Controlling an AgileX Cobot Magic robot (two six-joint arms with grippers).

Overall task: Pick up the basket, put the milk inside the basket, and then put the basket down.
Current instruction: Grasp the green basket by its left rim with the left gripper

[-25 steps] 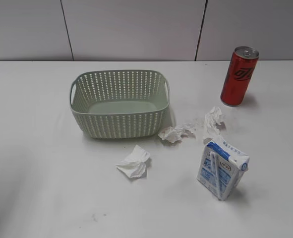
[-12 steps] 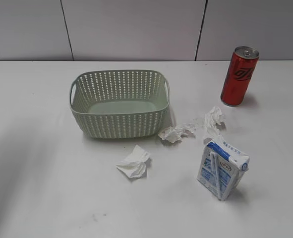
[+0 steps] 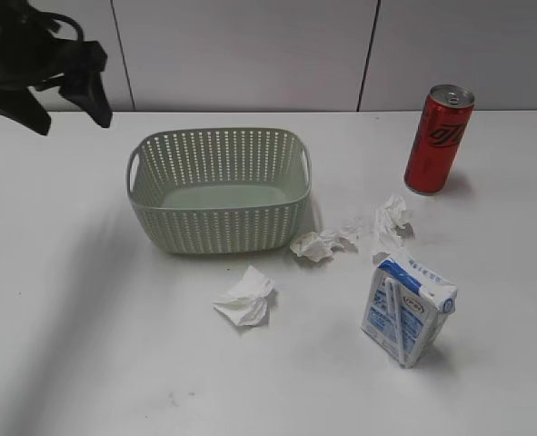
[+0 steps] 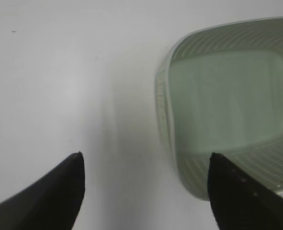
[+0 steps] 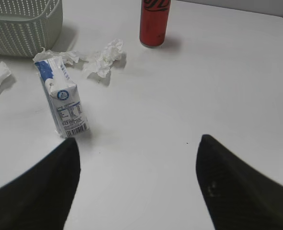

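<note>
The pale sage-green basket [image 3: 218, 189] stands empty on the white table, left of centre; the left wrist view shows it from above [image 4: 227, 110], blurred. The white-and-blue milk carton [image 3: 406, 307] stands upright at the front right and also shows in the right wrist view [image 5: 62, 98]. My left gripper [image 3: 68, 104] is open and empty, high at the back left, up and left of the basket; its fingertips [image 4: 146, 158] frame bare table beside the basket's left end. My right gripper [image 5: 139, 141] is open and empty over bare table, right of the carton; it is out of the exterior view.
A tall red soda can [image 3: 439, 139] stands at the back right, also seen in the right wrist view [image 5: 154, 21]. Crumpled tissues lie in front of the basket [image 3: 247, 297] and between the basket and the can [image 3: 350, 232]. A grey wall [image 3: 250, 50] backs the table.
My left arm has come into the exterior view from the upper left and moved right toward the basket. Basket, carton, can and tissues have not moved.
</note>
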